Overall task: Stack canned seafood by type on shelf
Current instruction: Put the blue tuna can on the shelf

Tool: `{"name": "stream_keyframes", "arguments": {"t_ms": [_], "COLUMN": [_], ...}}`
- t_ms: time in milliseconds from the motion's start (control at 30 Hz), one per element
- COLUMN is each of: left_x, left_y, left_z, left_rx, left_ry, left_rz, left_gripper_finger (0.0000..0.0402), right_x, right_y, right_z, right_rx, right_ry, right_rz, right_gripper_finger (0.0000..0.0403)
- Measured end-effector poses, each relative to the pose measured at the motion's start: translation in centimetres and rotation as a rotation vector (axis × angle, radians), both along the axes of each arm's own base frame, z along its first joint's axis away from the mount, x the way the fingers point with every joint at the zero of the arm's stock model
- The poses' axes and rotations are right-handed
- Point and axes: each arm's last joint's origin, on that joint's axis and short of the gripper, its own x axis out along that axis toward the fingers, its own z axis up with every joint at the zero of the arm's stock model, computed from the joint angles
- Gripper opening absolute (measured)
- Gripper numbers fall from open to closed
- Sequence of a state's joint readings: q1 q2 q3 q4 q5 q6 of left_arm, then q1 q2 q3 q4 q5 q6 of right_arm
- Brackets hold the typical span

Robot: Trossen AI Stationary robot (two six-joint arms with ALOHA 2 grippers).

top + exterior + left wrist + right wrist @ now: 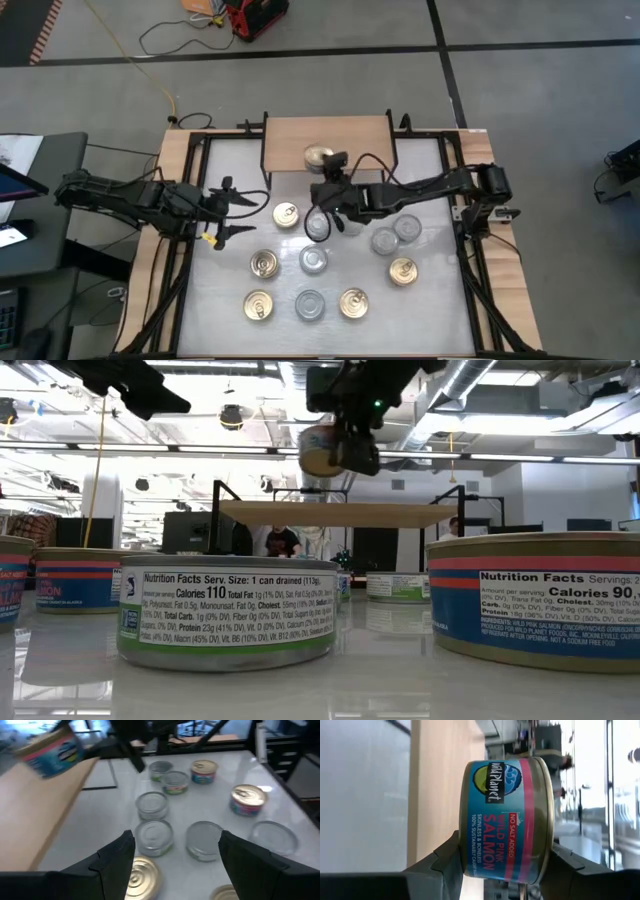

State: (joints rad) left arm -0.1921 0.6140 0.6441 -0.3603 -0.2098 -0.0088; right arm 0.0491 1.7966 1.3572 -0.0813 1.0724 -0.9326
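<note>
The shelf (325,135) is a light-wood board on black legs at the table's far side. My right gripper (505,860) is shut on a gold-topped salmon can (318,156), which hangs just above the shelf's near edge (340,513). Several gold-topped and silver-topped cans stand upright on the white table, among them a gold one (286,214) and a silver one (313,260). At the table's left side my left gripper (225,212) hovers open above the cans with nothing between its fingers (117,862). My right gripper pinches the can between its two fingers: one finger (445,862) is at the can's bottom edge (467,845), the other at the rim of the gold lid (547,835). The fingers come in about level from the table's near side. The can is upright, lid up, clear of the shelf.
Large cans stand close before the low camera (228,610) (535,600). The table's wooden side rails (175,160) and black frame bars border the white top. Bare tabletop lies between the shelf's legs and the nearest cans.
</note>
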Motion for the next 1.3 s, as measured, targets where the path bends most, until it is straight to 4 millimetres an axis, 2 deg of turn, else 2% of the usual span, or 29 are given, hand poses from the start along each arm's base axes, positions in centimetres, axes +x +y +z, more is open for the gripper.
{"name": "stream_keyframes", "arguments": {"t_ms": [100,200,567,867,1133,1300], "left_x": [0.0,0.0,-1.0,-2.3,-2.2,-2.2], "left_y": [-0.1,-0.1,0.2,0.6,0.6,0.6], "left_z": [0.1,0.1,0.5,0.7,0.7,0.7], "left_rx": [-0.025,-0.049,-0.114,-0.118,-0.116,-0.117], "left_ry": [-0.006,-0.012,-0.048,-0.069,-0.067,-0.070], "left_rz": [-0.012,-0.004,0.025,0.084,0.091,0.092], "left_gripper_finger": [0.0277,0.0277,0.0277,0.0277,0.0277,0.0277], "right_x": [0.6,1.1,4.2,4.4,4.3,4.6], "right_y": [-0.5,-1.5,-4.3,-5.3,-6.3,-6.2], "right_z": [0.8,0.8,-3.3,-3.3,-3.5,-2.9], "right_rx": [0.006,0.002,-0.161,-0.152,-0.121,-0.099], "right_ry": [-0.046,-0.036,0.081,0.068,0.061,0.035], "right_rz": [0.087,0.136,0.201,0.283,0.282,0.342], "right_gripper_finger": [0.0221,0.0222,0.0224,0.0225,0.0228,0.0239]}}
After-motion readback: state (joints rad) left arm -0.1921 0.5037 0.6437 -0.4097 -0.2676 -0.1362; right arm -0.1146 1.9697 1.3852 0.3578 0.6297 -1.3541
